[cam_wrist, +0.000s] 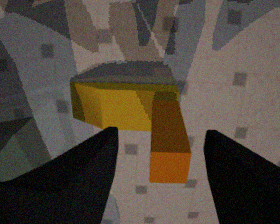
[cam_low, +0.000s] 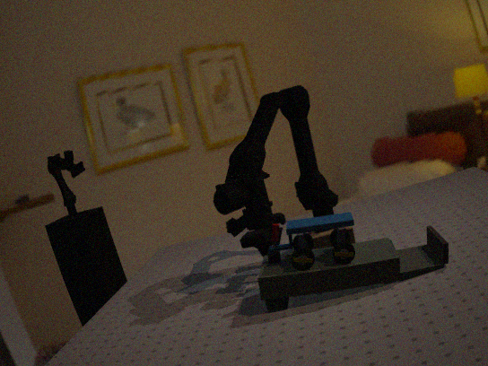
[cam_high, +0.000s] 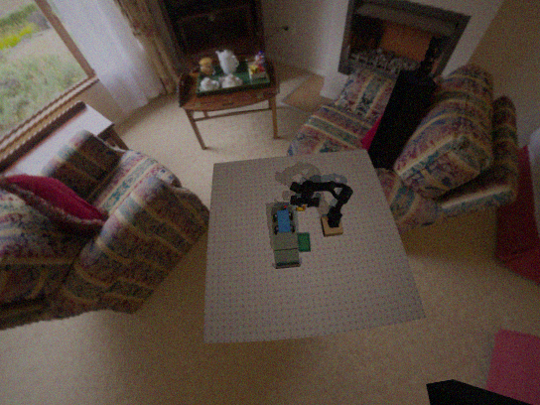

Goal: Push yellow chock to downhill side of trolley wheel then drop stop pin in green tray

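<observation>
Clear air surrounds the orange handle point(cam_wrist: 170, 142) at its nine and three o'clock sides in the wrist view, while the ramp point(cam_high: 285, 241) point(cam_wrist: 16, 152) obstructs lower approaches from about nine o'clock.

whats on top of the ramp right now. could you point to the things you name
The blue-topped trolley point(cam_high: 283, 220) point(cam_low: 319, 222) stands on the ramp point(cam_high: 285, 241) point(cam_low: 332, 277), with the stop pin's red head point(cam_low: 275, 234) at its uphill end. The trolley's deck hides the ramp surface beneath it from above.
</observation>
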Controlling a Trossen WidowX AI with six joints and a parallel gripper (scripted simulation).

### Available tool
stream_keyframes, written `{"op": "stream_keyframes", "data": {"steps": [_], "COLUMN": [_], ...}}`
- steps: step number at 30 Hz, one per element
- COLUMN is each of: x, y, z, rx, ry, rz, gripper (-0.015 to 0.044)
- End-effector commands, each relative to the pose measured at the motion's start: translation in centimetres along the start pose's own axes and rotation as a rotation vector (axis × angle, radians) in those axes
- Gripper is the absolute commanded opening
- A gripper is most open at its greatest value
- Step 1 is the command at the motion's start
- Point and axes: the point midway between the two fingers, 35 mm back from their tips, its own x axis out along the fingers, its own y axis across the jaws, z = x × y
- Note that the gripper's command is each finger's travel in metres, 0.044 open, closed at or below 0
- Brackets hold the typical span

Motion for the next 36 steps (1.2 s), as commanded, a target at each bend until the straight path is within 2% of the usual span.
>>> {"op": "stream_keyframes", "data": {"steps": [1, 10, 15, 23, 36], "x": [0.8, 1.8, 1.5, 1.4, -3.3], "y": [-0.2, -0.2, -0.1, -0.1, -0.1], "z": [0.0, 0.0, 0.0, 0.0, -0.1], "rx": [0.003, 0.003, 0.000, 0.000, 0.003], "ry": [0.000, 0.000, 0.002, 0.002, 0.000], "rz": [-0.008, -0.008, -0.003, -0.004, -0.008], "gripper": [0.0190, 0.0190, 0.0059, 0.0000, 0.0000]}}
